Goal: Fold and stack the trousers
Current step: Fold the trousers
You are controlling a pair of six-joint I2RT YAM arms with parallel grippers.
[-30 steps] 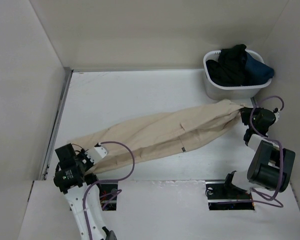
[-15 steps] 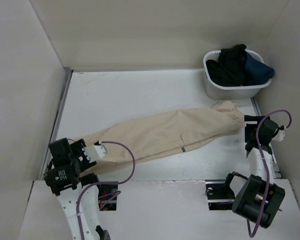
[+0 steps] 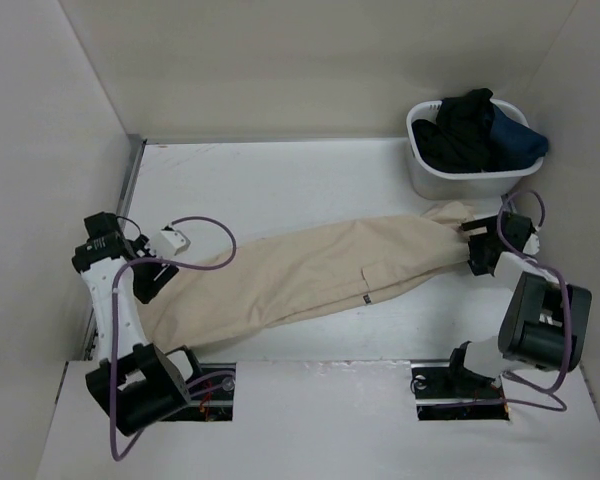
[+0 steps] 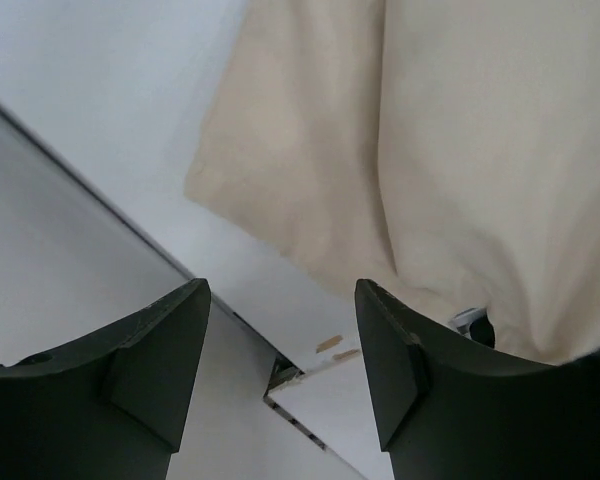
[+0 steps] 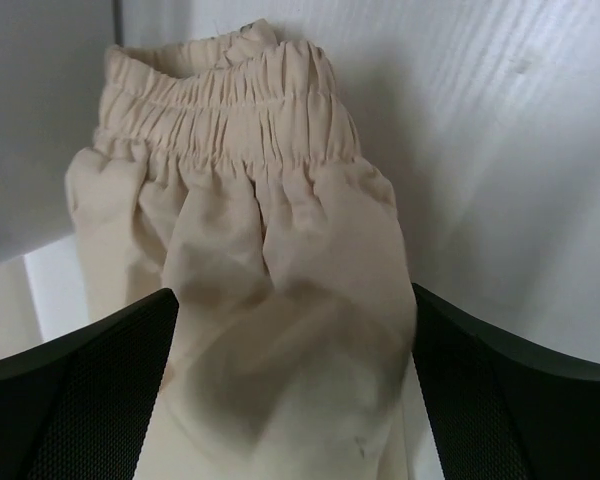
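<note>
The light beige trousers (image 3: 320, 270) lie flat on the white table, stretched on a diagonal from near left to far right. A small dark tag (image 3: 365, 298) shows on their near edge. My left gripper (image 3: 148, 280) hovers over their near-left end, open, with nothing between its fingers (image 4: 160, 350); in the left wrist view the cloth (image 4: 430, 150) lies beyond the tips. My right gripper (image 3: 478, 245) is at the far-right end, open wide. The trousers' gathered elastic band (image 5: 230, 95) lies ahead of it, with loose cloth under the right gripper (image 5: 295, 385).
A white basket (image 3: 465, 183) with black and dark-blue garments stands at the back right, close to the right gripper. A metal rail (image 3: 120, 230) runs along the table's left side by the left arm. Walls close in on three sides.
Both grippers have opened and let go of the trousers' ends, and the cloth has settled flat on the table. The left arm has swung left and away from me. The right gripper now stands over the elastic end.
</note>
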